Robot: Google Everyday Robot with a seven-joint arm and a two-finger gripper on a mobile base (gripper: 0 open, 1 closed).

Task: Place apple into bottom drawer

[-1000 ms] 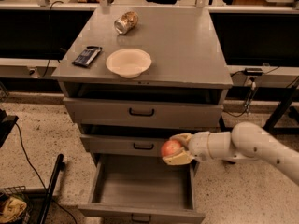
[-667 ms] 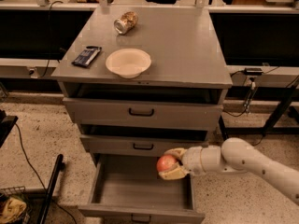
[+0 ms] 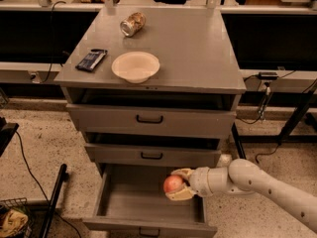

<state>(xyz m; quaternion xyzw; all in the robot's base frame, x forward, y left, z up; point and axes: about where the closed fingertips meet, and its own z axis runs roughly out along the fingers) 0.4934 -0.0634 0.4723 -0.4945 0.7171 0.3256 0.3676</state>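
Grey cabinet point(image 3: 198, 58), bottom drawer point(image 3: 133, 202) pulled open, claw point(image 3: 174, 185) grasping apple point(image 3: 172, 183), lower than before, above drawer's right side

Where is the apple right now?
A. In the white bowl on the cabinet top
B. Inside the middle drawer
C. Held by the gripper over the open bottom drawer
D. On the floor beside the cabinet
C: the apple is clamped in the gripper, at the right side of the pulled-out bottom drawer, not yet released.
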